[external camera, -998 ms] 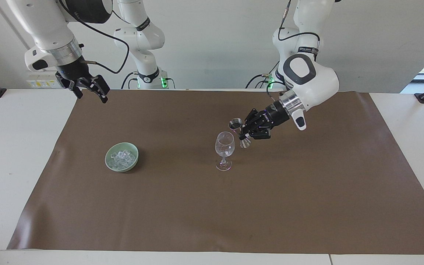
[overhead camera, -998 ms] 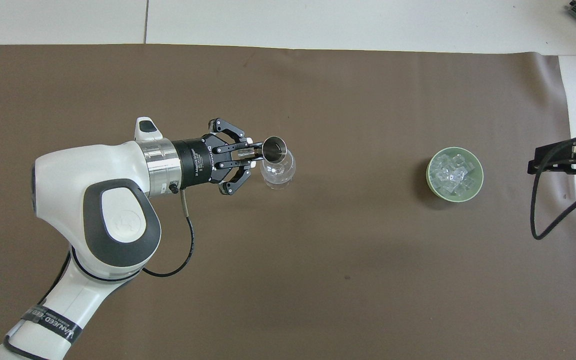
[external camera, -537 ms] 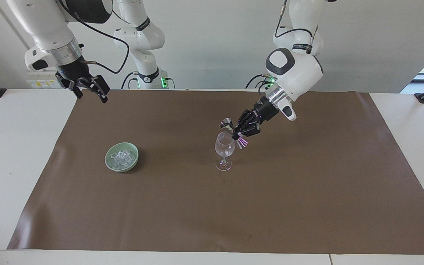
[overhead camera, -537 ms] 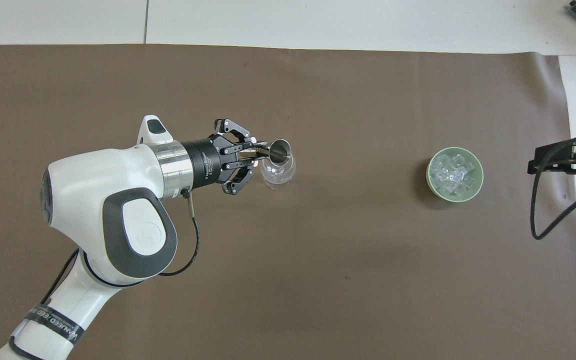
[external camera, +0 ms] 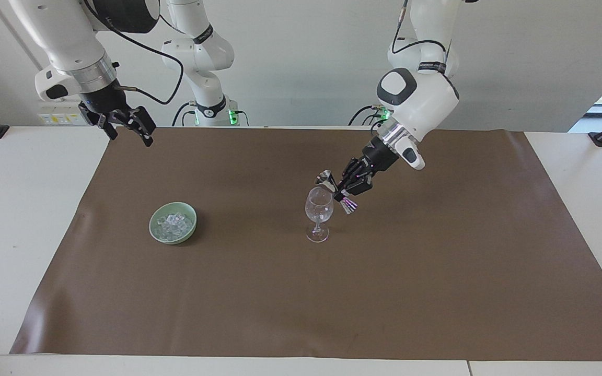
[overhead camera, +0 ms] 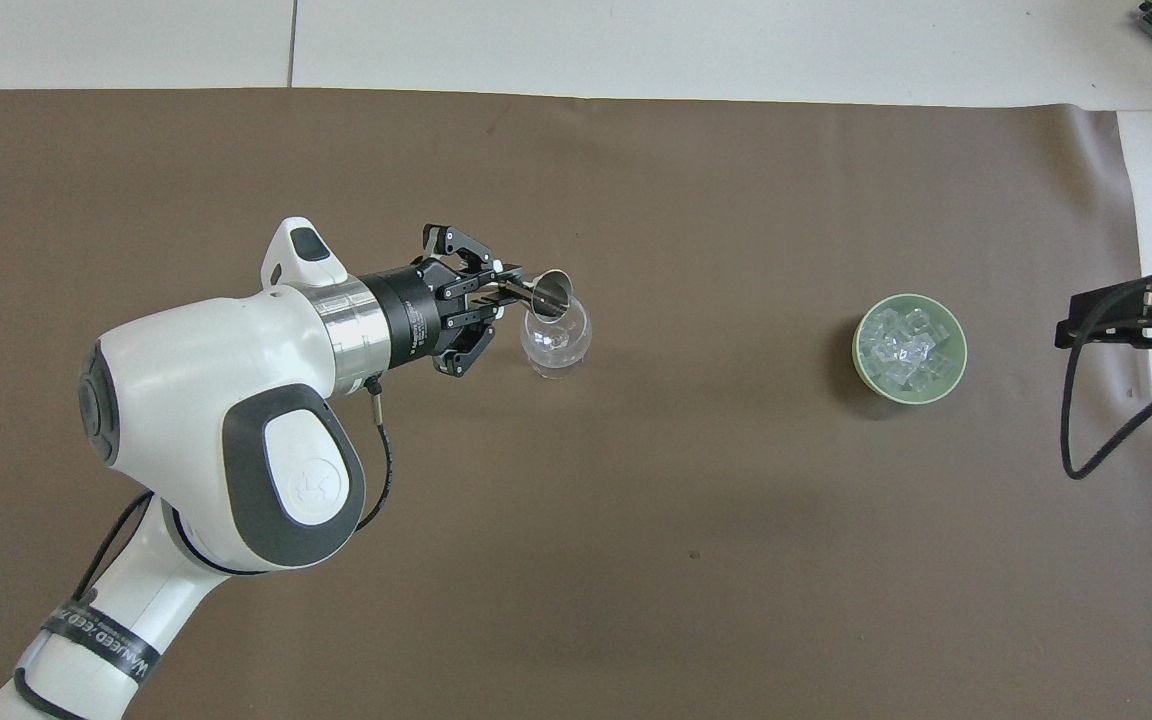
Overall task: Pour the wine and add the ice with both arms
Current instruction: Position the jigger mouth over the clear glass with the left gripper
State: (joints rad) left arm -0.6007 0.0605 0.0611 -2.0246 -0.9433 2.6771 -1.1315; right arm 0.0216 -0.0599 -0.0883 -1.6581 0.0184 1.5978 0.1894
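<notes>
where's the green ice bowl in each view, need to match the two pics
Facing view: the green bowl sits on the brown mat toward the right arm's end, low and left of centre in the picture.
Overhead view: the same green bowl is right of centre in the picture.
Shared landmark: the wine glass stands mid-mat, level with the bowl, toward the left arm's end from it.

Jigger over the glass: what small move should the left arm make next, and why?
Probably keep tipping a little more. The left gripper is shut on the jigger, which is tilted with its mouth over the rim of the glass, not yet fully tipped; no wine shows in the glass. The right gripper waits open, up by its own end of the table, away from the ice.
</notes>
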